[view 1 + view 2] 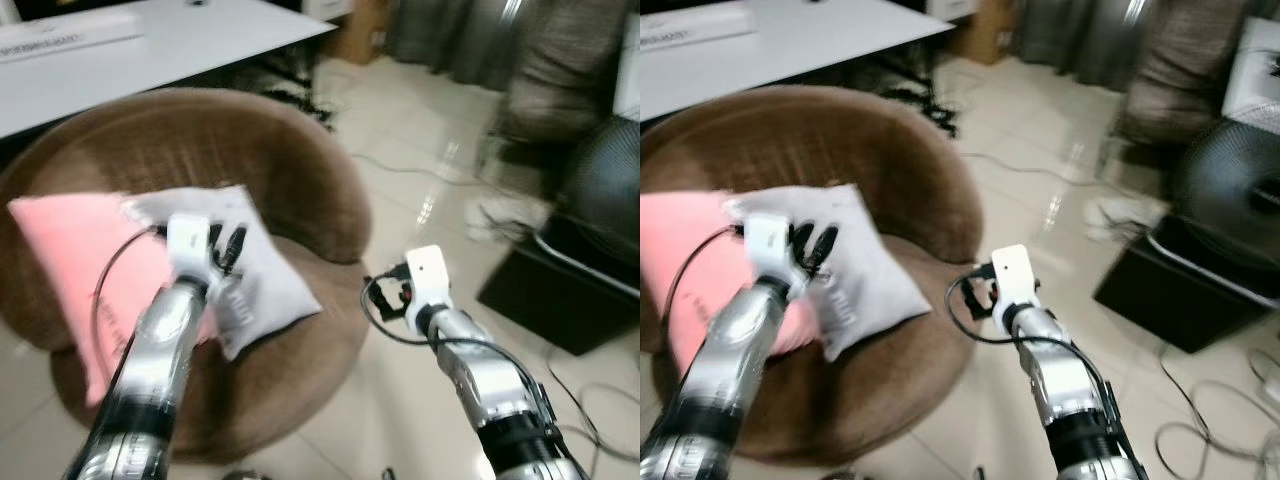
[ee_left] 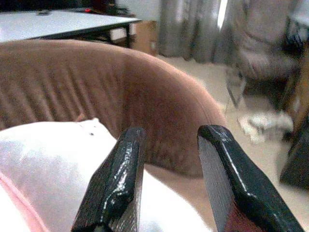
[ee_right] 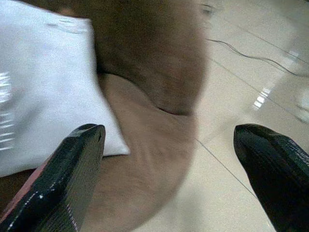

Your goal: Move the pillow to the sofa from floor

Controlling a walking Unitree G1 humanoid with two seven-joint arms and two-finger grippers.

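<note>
Watching your left tool (image 1: 228, 248), fingers parted, empty, hovering over the pillow (image 1: 255, 280) that lies on the brown sofa (image 1: 300, 200) seat against a pink cushion (image 1: 70, 260). Snag a finger in the cover pulling away and you'd drag it off the front edge. Its long axis runs from backrest to seat front, one corner toward your right tool (image 1: 385, 298), spread wide over the floor (image 1: 420, 180).
</note>
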